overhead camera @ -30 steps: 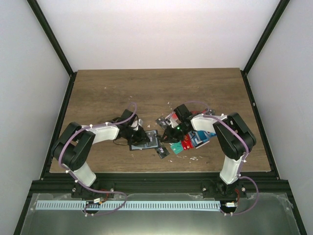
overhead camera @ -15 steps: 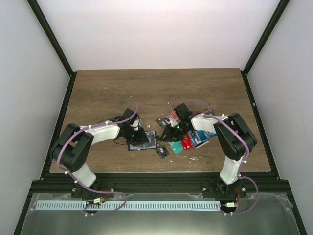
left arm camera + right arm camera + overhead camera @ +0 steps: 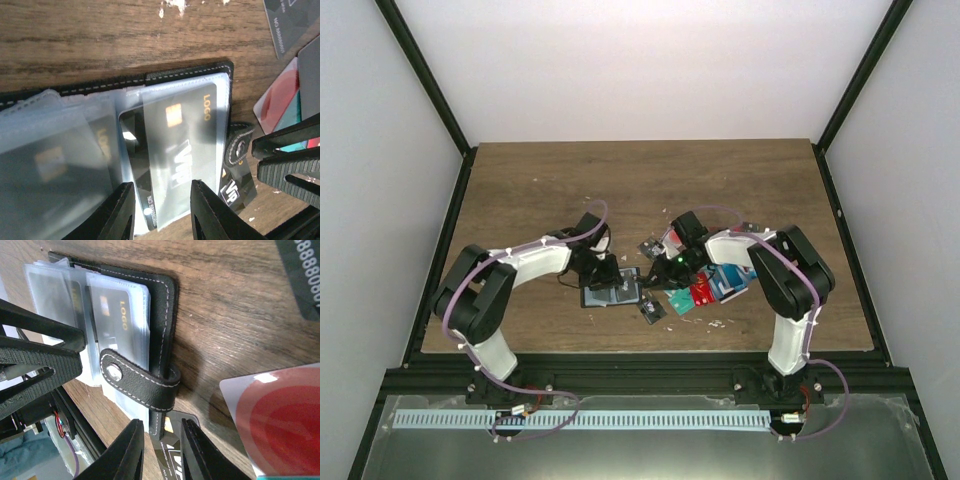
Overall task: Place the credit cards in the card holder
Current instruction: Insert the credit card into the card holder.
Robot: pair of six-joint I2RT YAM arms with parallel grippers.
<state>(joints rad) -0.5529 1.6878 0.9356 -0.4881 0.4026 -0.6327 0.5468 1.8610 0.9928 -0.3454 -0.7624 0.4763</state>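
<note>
The card holder (image 3: 612, 293) lies open on the table, with clear sleeves inside its black stitched cover (image 3: 190, 72) (image 3: 162, 315). A black VIP card (image 3: 180, 145) sits in the top sleeve. My left gripper (image 3: 162, 200) (image 3: 607, 276) is open, and its fingers straddle that sleeve's near end. My right gripper (image 3: 162, 440) (image 3: 655, 280) is mostly shut at the holder's right edge, just past the snap tab (image 3: 140, 380). A second black VIP card (image 3: 175, 455) (image 3: 235, 187) pokes out from under the holder between its fingers. A white card with a red circle (image 3: 280, 415) lies beside it.
Red (image 3: 702, 293), teal (image 3: 680, 301) and blue (image 3: 728, 283) cards are piled right of the holder under the right arm. Black cards lie at the front (image 3: 651, 311) and further back (image 3: 651, 247). Small white scraps dot the wood. Black frame posts border the table.
The right gripper has stayed at the holder's right edge. The left wrist has swung slightly toward the back while its fingers stay over the holder.
</note>
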